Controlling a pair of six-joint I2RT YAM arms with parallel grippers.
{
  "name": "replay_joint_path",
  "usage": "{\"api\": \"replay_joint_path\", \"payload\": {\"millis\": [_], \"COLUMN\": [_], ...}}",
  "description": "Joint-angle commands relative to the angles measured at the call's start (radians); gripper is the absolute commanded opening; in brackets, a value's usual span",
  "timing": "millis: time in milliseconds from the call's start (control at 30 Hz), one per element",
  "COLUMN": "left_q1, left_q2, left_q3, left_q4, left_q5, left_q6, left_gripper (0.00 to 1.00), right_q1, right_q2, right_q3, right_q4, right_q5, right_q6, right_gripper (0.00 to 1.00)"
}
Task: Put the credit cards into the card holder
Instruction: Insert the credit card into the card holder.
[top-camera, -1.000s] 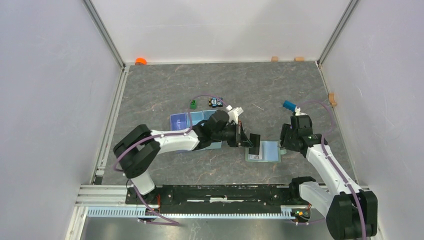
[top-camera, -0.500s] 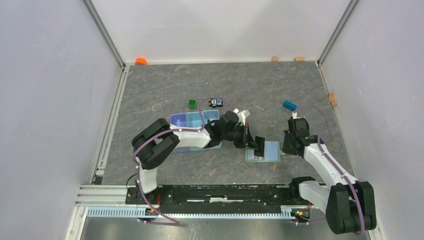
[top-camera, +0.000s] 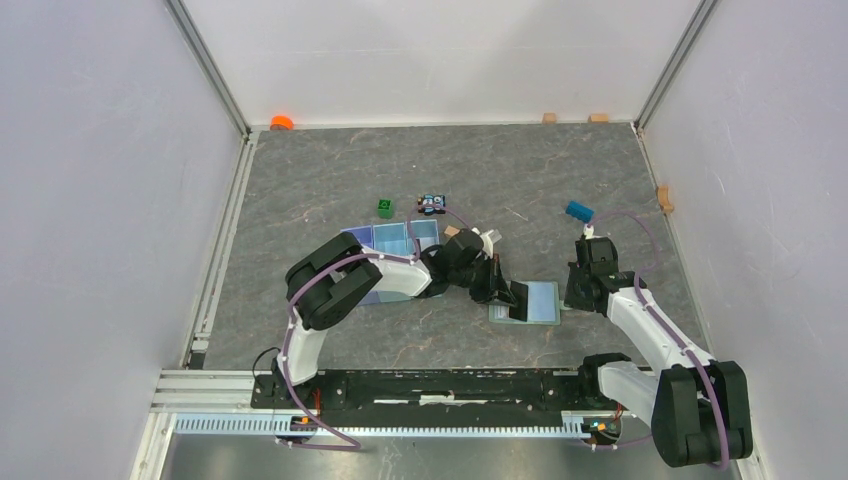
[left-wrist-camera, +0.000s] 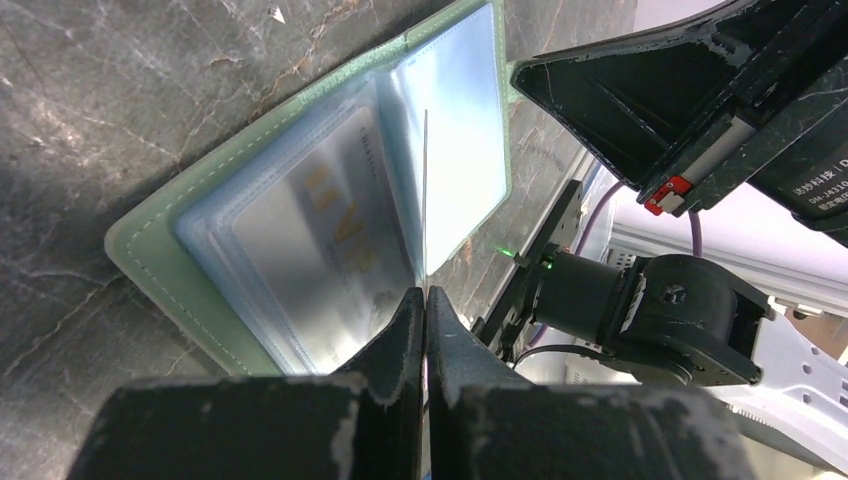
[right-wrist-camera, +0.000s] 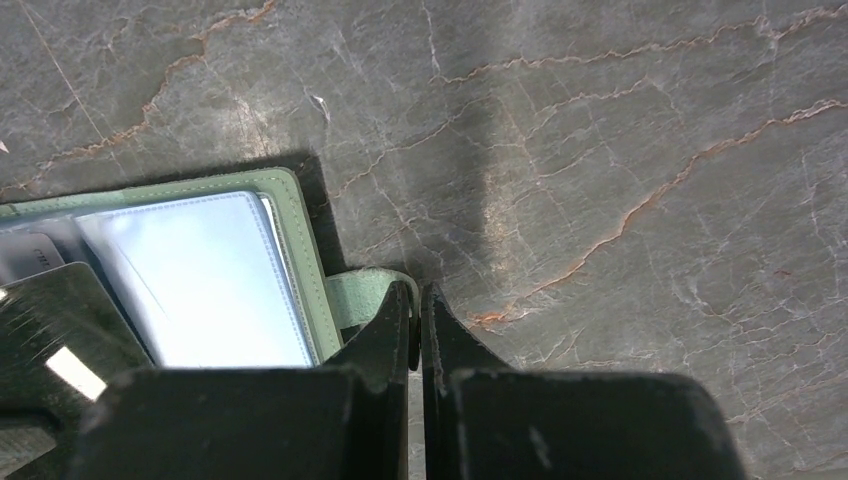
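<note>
The card holder lies open on the table, sage-green outside and pale blue inside. My left gripper is shut on a credit card, seen edge-on. The card is held at a slant over the fold between the two slotted pages. Another credit card with gold lettering sits under a clear sleeve on the left page. My right gripper is shut on the holder's snap tab at its right edge. From above, my left gripper is over the holder's left part and my right gripper is at its right edge.
A light blue three-compartment tray sits behind the left arm. A green cube and a small toy car lie beyond it. A blue object lies behind the right arm. Walls enclose the table on three sides.
My right gripper has shut on the snap tab. My left arm has lowered the card toward the open holder.
</note>
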Motion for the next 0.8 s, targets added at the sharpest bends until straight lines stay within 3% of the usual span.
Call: {"api": "replay_joint_path", "payload": {"millis": [0, 767], "left_q1": [-0.003, 0.014], "left_q2": [0.029, 0.061], "left_q3": [0.024, -0.045], "left_q4": [0.075, 0.111], "left_q5": [0.03, -0.009], "left_q6": [-0.049, -0.113], "left_gripper": [0.02, 0.02], "right_q1": [-0.002, -0.002], "right_q2": [-0.003, -0.033], "right_q3": [-0.01, 0.003], "right_q4": [0.017, 0.002], "right_q5": [0.014, -0.02], "right_q6": [-0.003, 0.002], "right_gripper": [0.0, 0.0]}}
